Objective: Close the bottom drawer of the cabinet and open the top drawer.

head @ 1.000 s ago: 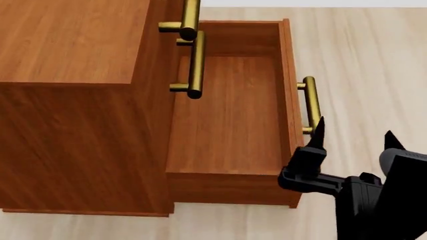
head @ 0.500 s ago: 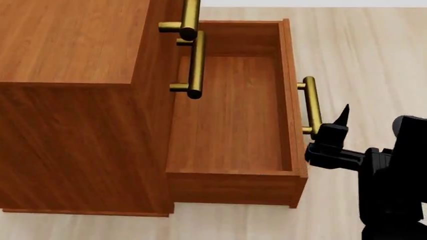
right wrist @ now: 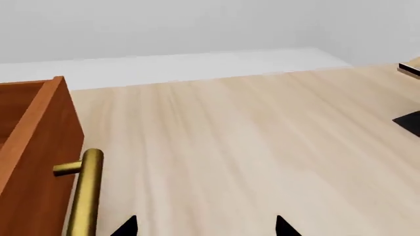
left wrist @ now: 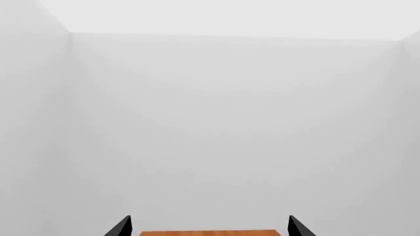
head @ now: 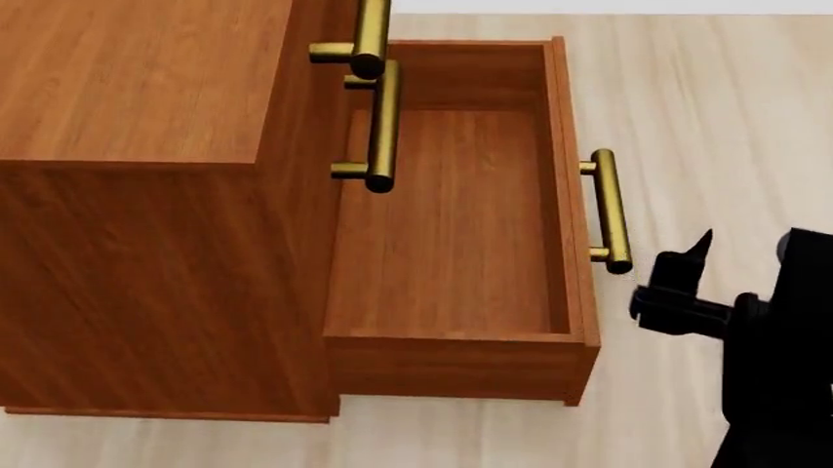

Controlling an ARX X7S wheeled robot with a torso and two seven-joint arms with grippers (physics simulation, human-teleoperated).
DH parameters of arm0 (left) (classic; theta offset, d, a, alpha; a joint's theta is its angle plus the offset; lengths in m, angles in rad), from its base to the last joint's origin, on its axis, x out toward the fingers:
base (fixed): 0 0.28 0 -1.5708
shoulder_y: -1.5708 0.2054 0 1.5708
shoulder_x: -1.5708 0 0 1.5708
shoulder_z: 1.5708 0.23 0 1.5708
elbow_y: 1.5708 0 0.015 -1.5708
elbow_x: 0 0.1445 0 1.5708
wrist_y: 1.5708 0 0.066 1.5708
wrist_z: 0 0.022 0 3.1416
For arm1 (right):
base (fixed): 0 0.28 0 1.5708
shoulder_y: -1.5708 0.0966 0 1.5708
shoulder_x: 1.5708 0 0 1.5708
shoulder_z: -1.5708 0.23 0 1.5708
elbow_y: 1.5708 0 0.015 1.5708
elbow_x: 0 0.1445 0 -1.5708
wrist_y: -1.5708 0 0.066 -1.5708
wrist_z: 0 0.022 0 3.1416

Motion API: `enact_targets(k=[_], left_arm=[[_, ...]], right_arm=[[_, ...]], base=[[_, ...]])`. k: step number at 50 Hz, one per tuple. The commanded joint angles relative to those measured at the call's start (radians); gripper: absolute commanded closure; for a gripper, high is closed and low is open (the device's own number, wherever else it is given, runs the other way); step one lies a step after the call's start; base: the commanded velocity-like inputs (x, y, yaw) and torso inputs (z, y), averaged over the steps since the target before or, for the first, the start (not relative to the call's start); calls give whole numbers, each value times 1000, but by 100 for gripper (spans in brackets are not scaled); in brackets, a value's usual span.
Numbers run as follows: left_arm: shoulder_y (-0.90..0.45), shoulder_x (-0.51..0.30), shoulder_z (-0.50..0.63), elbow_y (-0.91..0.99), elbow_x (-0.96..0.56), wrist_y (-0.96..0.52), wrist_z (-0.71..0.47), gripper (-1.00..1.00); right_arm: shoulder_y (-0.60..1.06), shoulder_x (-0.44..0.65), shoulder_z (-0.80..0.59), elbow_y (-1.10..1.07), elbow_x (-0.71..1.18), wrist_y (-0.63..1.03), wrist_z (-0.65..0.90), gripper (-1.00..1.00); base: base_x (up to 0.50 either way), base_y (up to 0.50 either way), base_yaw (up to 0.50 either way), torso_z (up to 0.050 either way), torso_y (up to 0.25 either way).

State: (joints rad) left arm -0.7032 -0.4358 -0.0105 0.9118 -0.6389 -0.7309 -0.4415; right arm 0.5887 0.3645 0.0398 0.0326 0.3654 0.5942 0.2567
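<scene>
The cabinet (head: 131,88) fills the left of the head view. Its bottom drawer (head: 443,224) stands pulled far out and empty, its brass handle (head: 608,210) on the front. Above it, the middle drawer's handle (head: 381,127) and the top drawer's handle (head: 369,39) sit close to the cabinet face. My right gripper (head: 744,252) is open on the floor side of the bottom handle, a little apart from it. The right wrist view shows that handle (right wrist: 85,196) beside the open gripper (right wrist: 204,228), with nothing between its fingers. My left gripper (left wrist: 208,228) is open over a strip of wood (left wrist: 210,233), facing a white wall.
Pale wood floor (head: 703,107) stretches beyond the drawer front. At the edge of the right wrist view lie a pale wooden piece (right wrist: 410,70) and a dark shape (right wrist: 410,123). White walls close the room.
My right gripper has drawn away from the bottom drawer's front corner and handle, toward the right of the head view. The drawers have not moved.
</scene>
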Motion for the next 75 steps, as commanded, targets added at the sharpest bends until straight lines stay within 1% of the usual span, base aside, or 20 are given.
enact_targets(k=[1,16,43,52,58,65,70,75], left_arm=[[-1,-6,9,-8,-2,13,-6,-100],[-6,-15,9,-10,-12,16,-14,-100],[-11,-26,10,-6,-29,16,-29,-100],[-16,-28,15,-11,-30,19,-32,-100],[-19,-30,16,-12,-34,20,-34,-100],[-22,-33,15,-9,-40,18,-39,-100],[-24,-35,19,-10,-40,19,-40,-100],[-27,-36,20,-8,-45,17,-44,-100]], right_arm=[[31,-6,-17,150,-32,-66,-15,-100],[111,-34,-64,370,-78,-148,-39,-100],[208,-75,-141,675,-149,-251,-63,-100],[220,-83,-159,705,-158,-261,-74,-100],[220,-89,-178,678,-158,-242,-93,-100],[231,-110,-213,688,-165,-258,-134,-100],[221,-122,-231,642,-164,-235,-142,-100],[232,-143,-254,675,-173,-258,-159,-100]], base=[[0,0,0,0,0],[0,0,0,0,0],[0,0,0,0,0],[0,0,0,0,0],[0,0,0,0,0],[0,0,0,0,0],[0,0,0,0,0],[0,0,0,0,0]])
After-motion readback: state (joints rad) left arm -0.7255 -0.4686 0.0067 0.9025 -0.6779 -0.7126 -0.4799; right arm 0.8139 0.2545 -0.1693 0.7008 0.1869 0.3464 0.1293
